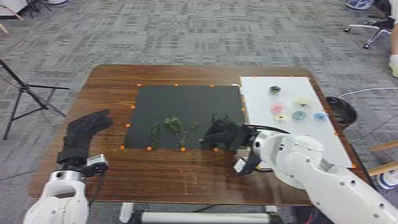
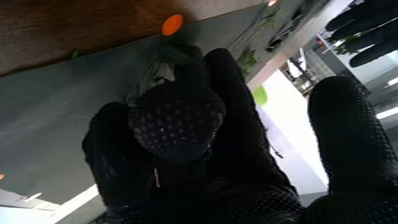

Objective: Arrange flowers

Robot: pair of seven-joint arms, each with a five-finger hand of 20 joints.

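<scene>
Your right hand is over the black mat's near right; you can't tell whether it's wide, narrow or gripping. The leafy sprig lies left of it, probably light, bendy, easily bruised: pinch its bare lower stem gently.

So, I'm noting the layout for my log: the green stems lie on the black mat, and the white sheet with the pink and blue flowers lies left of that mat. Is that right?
No, the side is wrong: in the head view, the white sheet with the pink and blue flowers lies right of the black mat. The green stems do lie on that mat.
</scene>
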